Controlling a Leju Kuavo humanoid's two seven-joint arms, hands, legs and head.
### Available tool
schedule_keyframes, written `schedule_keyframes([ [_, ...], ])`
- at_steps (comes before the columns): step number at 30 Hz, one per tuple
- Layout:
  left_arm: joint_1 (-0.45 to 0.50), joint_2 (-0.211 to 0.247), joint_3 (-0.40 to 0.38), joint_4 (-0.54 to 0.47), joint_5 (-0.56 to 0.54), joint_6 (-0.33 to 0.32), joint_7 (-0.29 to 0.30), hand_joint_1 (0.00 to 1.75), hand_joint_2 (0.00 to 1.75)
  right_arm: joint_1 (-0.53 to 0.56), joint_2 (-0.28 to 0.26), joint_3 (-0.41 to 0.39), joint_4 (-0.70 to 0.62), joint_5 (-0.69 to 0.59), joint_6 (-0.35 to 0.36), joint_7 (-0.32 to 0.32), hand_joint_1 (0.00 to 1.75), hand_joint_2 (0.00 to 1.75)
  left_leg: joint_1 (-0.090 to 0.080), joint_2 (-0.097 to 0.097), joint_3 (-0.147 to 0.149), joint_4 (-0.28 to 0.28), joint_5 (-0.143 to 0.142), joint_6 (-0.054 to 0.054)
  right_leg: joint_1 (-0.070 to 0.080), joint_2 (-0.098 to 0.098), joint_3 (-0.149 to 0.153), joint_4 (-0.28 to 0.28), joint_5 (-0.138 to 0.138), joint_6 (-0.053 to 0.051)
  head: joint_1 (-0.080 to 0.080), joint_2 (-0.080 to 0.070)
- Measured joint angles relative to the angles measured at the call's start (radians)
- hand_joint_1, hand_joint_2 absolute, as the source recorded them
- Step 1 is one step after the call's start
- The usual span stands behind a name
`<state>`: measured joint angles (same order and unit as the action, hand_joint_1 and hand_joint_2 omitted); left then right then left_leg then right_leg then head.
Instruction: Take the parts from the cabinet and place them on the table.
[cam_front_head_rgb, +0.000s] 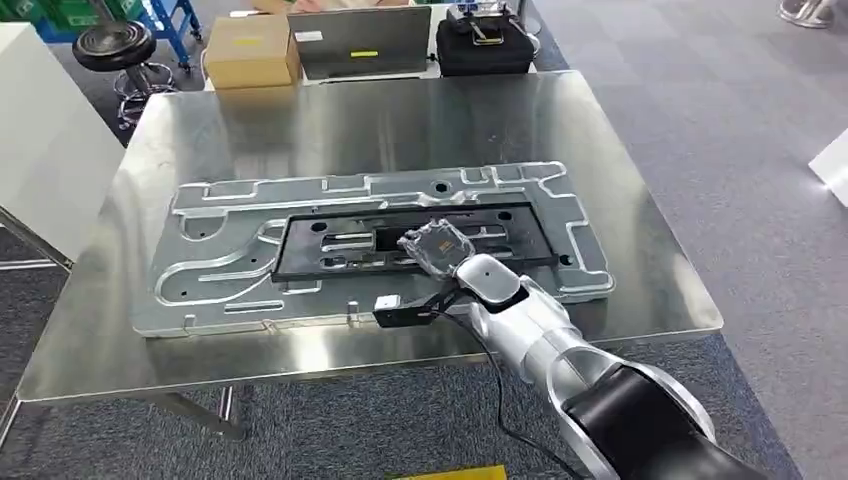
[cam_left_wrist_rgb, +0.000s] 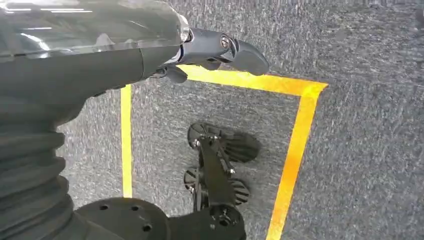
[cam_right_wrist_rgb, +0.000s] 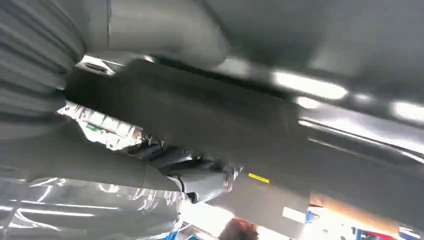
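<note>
Shiny stainless-steel table (cam_front_head_rgb: 640, 260) with one big metal panel lying on it.

A large, flat, silver stamped-metal panel (cam_front_head_rgb: 230, 225) with raised ribs, notched edges and small holes lies directly on the tabletop, spanning most of its width and sitting nearer the front edge than the back. A flat black rectangular frame with slotted cut-outs (cam_front_head_rgb: 330, 245) rests on top of the panel's middle, long side running with the panel. A bare reflective strip of table shows along the front, and a broader bare band across the back. The table stands on grey carpet (cam_front_head_rgb: 740, 120).
</note>
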<state>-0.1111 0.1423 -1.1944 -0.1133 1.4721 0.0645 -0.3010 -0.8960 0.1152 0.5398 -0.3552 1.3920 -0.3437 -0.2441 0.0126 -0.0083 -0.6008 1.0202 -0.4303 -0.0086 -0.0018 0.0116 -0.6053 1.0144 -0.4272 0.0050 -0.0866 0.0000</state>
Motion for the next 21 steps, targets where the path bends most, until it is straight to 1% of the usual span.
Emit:
schedule_keyframes([
  [1, 0.000, 0.000, -0.001, 0.000, 0.000, 0.003, 0.000, 0.00, 1.75, 0.000, -0.002, 0.000, 0.001, 0.000, -0.002, -0.002, 0.00, 0.00, 0.000, 0.000, 0.000, -0.004, 0.005, 0.010, -0.002, 0.000, 0.000, 0.000, 0.000, 0.007, 0.000, 0.000],
  [2, -0.001, 0.000, -0.002, 0.000, 0.000, 0.007, 0.000, 0.00, 1.75, 0.001, -0.005, -0.001, 0.001, 0.000, -0.003, -0.004, 0.00, 0.00, 0.004, 0.002, 0.001, -0.009, 0.010, 0.017, -0.006, -0.002, -0.004, 0.014, -0.011, 0.013, 0.000, 0.000],
  [3, -0.002, 0.000, -0.003, 0.000, 0.000, 0.009, -0.001, 0.00, 0.00, 0.000, -0.007, -0.002, 0.001, -0.002, -0.005, -0.005, 0.00, 0.00, 0.004, 0.002, 0.000, -0.009, 0.010, 0.022, -0.005, -0.004, -0.020, 0.049, -0.040, 0.016, 0.000, 0.000],
  [4, -0.002, 0.000, -0.005, 0.000, 0.000, 0.011, -0.003, 0.00, 0.00, 0.000, -0.008, -0.003, 0.001, -0.005, -0.011, -0.006, 0.00, 0.00, 0.004, 0.002, -0.002, -0.009, 0.010, 0.026, -0.005, -0.005, -0.050, 0.116, -0.080, 0.019, 0.000, 0.000],
  [5, -0.001, 0.000, -0.007, 0.000, 0.000, 0.014, -0.006, 0.00, 0.00, 0.003, -0.010, -0.006, 0.002, -0.011, -0.021, -0.008, 0.00, 0.00, 0.002, 0.002, -0.003, -0.008, 0.011, 0.027, -0.005, -0.005, -0.091, 0.204, -0.122, 0.021, 0.000, 0.000],
  [6, 0.000, 0.000, -0.009, 0.000, 0.000, 0.015, -0.009, 0.00, 0.00, 0.007, -0.013, -0.009, 0.002, -0.018, -0.032, -0.011, 0.00, 0.00, 0.000, 0.002, -0.005, -0.008, 0.011, 0.028, -0.005, -0.006, -0.126, 0.278, -0.150, 0.022, 0.000, 0.000],
  [7, 0.001, 0.000, -0.010, 0.000, 0.000, 0.016, -0.013, 0.00, 0.00, 0.011, -0.015, -0.013, 0.002, -0.024, -0.047, -0.016, 0.00, 0.00, -0.002, 0.002, -0.005, -0.007, 0.011, 0.029, -0.005, -0.006, -0.147, 0.321, -0.156, 0.021, 0.000, 0.000],
  [8, 0.001, 0.000, -0.011, 0.000, 0.000, 0.016, -0.015, 0.00, 0.00, 0.014, -0.016, -0.019, 0.002, -0.037, -0.067, -0.027, 0.00, 0.00, -0.004, 0.002, -0.005, -0.007, 0.011, 0.029, -0.004, -0.006, -0.142, 0.310, -0.138, 0.017, 0.000, 0.000],
  [9, 0.001, 0.000, -0.013, 0.000, 0.000, 0.017, -0.015, 0.00, 0.00, 0.015, -0.017, -0.028, 0.001, -0.055, -0.092, -0.044, 0.00, 0.00, -0.006, 0.001, -0.005, -0.006, 0.011, 0.029, -0.002, -0.005, -0.114, 0.254, -0.101, 0.011, 0.000, 0.000],
  [10, 0.001, 0.000, -0.015, 0.000, 0.000, 0.017, -0.015, 0.00, 0.00, 0.014, -0.017, -0.039, -0.005, -0.071, -0.115, -0.057, 0.00, 0.00, -0.010, 0.000, -0.004, -0.006, 0.011, 0.029, 0.002, -0.005, -0.069, 0.164, -0.056, 0.001, 0.000, 0.000],
  [11, 0.001, -0.002, -0.018, 0.000, 0.000, 0.017, -0.015, 0.00, 0.00, 0.013, -0.017, -0.052, -0.016, -0.087, -0.136, -0.074, 0.00, 0.00, -0.011, 0.001, -0.003, -0.006, 0.011, 0.029, 0.006, -0.006, -0.019, 0.067, -0.017, -0.013, 0.000, 0.000],
  [12, 0.000, -0.005, -0.020, 0.000, 0.000, 0.017, -0.015, 0.00, 0.00, 0.012, -0.017, -0.062, -0.024, -0.103, -0.158, -0.094, 0.00, 0.00, -0.014, 0.001, -0.004, -0.006, 0.012, 0.028, 0.013, -0.007, 0.007, 0.011, -0.018, -0.025, 0.000, 0.000],
  [13, -0.001, -0.005, -0.021, 0.000, 0.000, 0.018, -0.015, 0.00, 0.00, 0.013, -0.016, -0.070, -0.037, -0.120, -0.183, -0.115, 0.00, 0.00, -0.017, 0.001, -0.006, -0.005, 0.012, 0.022, 0.013, -0.014, 0.008, 0.005, -0.012, -0.021, 0.000, 0.000],
  [15, 0.001, -0.005, -0.022, 0.000, 0.000, 0.020, -0.012, 0.00, 0.00, 0.017, -0.016, -0.087, -0.073, -0.146, -0.224, -0.153, 0.00, 0.00, -0.012, 0.003, -0.005, -0.008, 0.013, 0.012, 0.018, -0.012, 0.007, 0.005, -0.012, -0.022, 0.000, 0.000],
  [16, 0.000, -0.005, -0.022, 0.000, 0.000, 0.021, -0.011, 0.00, 0.00, 0.020, -0.016, -0.093, -0.090, -0.155, -0.232, -0.163, 0.00, 0.00, -0.012, 0.003, -0.004, -0.010, 0.015, 0.008, 0.017, -0.012, 0.008, 0.000, -0.009, -0.026, 0.000, 0.000],
  [17, -0.001, -0.004, -0.022, 0.000, 0.000, 0.022, -0.011, 0.00, 0.00, 0.023, -0.013, -0.097, -0.113, -0.167, -0.238, -0.179, 0.00, 0.00, -0.017, 0.003, -0.007, -0.005, 0.010, 0.003, 0.004, -0.014, 0.015, -0.014, 0.000, -0.030, 0.000, 0.000],
  [18, -0.001, -0.004, -0.022, 0.000, 0.000, 0.021, -0.011, 0.00, 0.00, 0.029, -0.011, -0.099, -0.144, -0.187, -0.248, -0.198, 0.00, 0.00, -0.012, 0.004, -0.013, 0.016, -0.007, -0.005, 0.004, -0.015, 0.019, -0.021, 0.002, -0.032, 0.000, 0.000],
  [19, -0.001, -0.004, -0.022, 0.000, 0.000, 0.021, -0.011, 0.00, 0.00, 0.036, -0.011, -0.099, -0.173, -0.202, -0.253, -0.212, 0.00, 0.00, -0.010, 0.003, -0.033, 0.065, -0.042, -0.011, 0.003, -0.015, 0.020, -0.021, 0.002, -0.036, 0.000, 0.000],
  [20, 0.000, -0.003, -0.022, 0.000, 0.000, 0.023, -0.010, 0.00, 0.00, 0.051, -0.011, -0.099, -0.210, -0.219, -0.253, -0.223, 0.00, 0.00, -0.006, 0.003, -0.073, 0.155, -0.090, -0.015, 0.004, -0.016, 0.020, -0.021, 0.001, -0.037, 0.000, 0.000],
  [21, 0.002, -0.003, -0.021, 0.000, 0.000, 0.023, -0.010, 0.00, 0.00, 0.070, -0.012, -0.099, -0.247, -0.236, -0.254, -0.230, 0.00, 0.00, -0.004, 0.003, -0.109, 0.234, -0.123, -0.020, 0.004, -0.017, 0.020, -0.021, 0.001, -0.037, 0.000, 0.000],
])
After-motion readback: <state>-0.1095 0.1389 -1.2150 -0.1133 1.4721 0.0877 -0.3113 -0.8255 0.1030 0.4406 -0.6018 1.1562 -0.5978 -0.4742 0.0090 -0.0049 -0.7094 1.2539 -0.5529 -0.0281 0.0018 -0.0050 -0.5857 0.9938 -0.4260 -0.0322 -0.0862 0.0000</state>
